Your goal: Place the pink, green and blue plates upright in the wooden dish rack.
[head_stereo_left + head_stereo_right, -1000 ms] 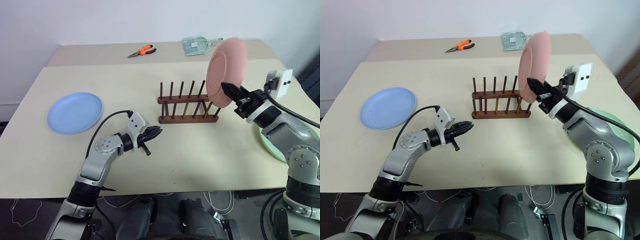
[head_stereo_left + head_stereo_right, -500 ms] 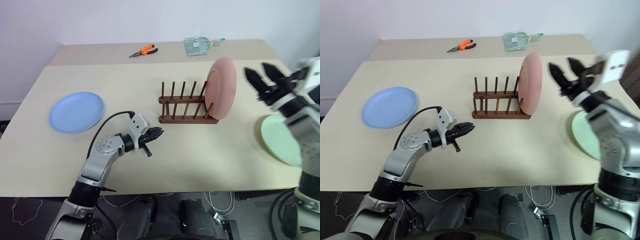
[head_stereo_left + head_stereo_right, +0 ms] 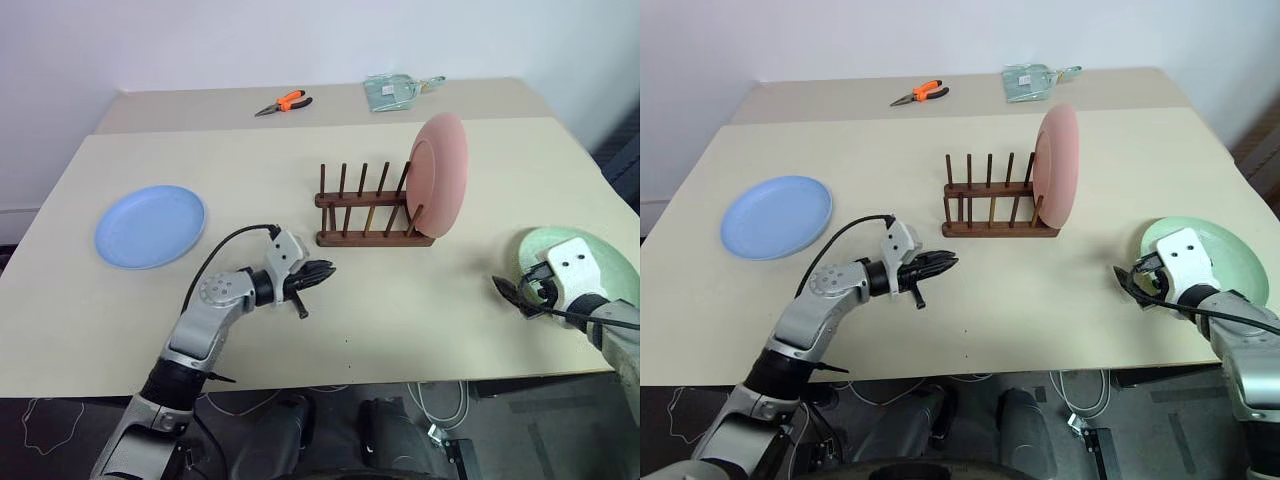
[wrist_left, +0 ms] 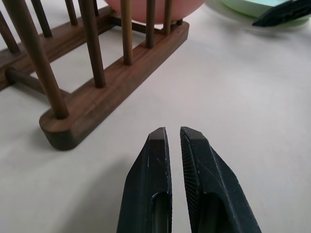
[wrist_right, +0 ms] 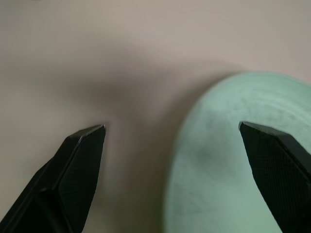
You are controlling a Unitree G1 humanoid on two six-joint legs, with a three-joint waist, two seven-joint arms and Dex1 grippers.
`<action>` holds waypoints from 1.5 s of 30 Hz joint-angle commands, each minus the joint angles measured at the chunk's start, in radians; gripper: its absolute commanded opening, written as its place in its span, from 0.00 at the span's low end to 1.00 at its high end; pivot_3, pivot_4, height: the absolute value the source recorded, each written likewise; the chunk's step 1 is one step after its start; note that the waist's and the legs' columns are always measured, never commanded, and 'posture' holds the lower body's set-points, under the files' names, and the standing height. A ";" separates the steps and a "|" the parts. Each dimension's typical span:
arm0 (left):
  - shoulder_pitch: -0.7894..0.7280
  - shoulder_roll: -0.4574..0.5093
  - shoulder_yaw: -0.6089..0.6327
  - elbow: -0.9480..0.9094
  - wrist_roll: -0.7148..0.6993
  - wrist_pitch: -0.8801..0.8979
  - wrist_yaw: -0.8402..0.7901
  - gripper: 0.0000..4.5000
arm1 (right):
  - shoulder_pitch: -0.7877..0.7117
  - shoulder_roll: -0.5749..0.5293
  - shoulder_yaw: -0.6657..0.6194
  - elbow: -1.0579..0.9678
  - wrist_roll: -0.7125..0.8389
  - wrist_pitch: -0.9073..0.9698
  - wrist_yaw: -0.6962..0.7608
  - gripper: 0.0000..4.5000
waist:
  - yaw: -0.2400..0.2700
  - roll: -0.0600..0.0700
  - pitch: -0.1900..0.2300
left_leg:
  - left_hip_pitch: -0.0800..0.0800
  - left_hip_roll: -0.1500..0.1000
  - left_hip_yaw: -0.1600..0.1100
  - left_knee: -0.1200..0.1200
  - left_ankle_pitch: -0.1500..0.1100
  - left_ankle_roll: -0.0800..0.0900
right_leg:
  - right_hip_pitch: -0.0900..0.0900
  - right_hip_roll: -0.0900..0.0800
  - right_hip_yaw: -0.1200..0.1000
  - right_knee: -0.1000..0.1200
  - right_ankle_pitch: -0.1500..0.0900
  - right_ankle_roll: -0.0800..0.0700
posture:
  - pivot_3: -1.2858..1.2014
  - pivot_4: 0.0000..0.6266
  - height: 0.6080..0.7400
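Note:
The pink plate [image 3: 438,178] stands upright in the right end of the wooden dish rack [image 3: 372,215], with nothing holding it. At the table's left the blue plate [image 3: 150,225] lies flat. The green plate [image 3: 605,262] lies flat at the right edge, partly behind my right wrist. My right gripper [image 5: 171,127] is open and low over the table, its fingers wide apart at the left rim of the green plate [image 5: 228,174]. My left gripper [image 4: 172,133] is shut and empty, pointing right, past the near left corner of the rack [image 4: 107,92].
Orange-handled pliers [image 3: 283,102] and a clear plastic packet [image 3: 398,91] lie on the far table behind the rack. The table's front edge runs well below both grippers.
My right gripper opened and let go of the pink plate, which now stands in the rack. The right arm swung right and down to the green plate. The left arm stayed put.

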 commanded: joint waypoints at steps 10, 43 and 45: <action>-0.003 0.007 -0.014 -0.011 0.013 -0.033 -0.009 0.09 | -0.081 0.059 -0.013 0.084 -0.095 -0.021 -0.064 0.00 | -0.002 -0.001 0.000 | 0.000 0.000 0.000 0.001 0.000 0.000 | 0.001 0.000 0.000 0.000 0.000 0.001 | 0.52 0.24 0.91; 0.077 0.089 0.165 0.009 0.002 -0.116 0.090 0.09 | -0.740 0.638 0.041 -0.286 1.088 0.135 -0.564 0.00 | -0.004 -0.001 0.001 | 0.001 0.001 0.000 -0.008 0.001 0.000 | -0.004 0.001 0.000 0.000 0.003 0.001 | 0.52 0.24 0.91; 0.082 0.086 0.162 0.001 0.001 -0.112 0.091 0.09 | -0.737 0.638 0.043 -0.270 1.087 0.131 -0.567 0.00 | -0.006 -0.001 0.001 | 0.001 0.001 -0.001 -0.008 0.001 -0.001 | -0.004 0.001 0.000 0.001 0.003 0.001 | 0.52 0.24 0.91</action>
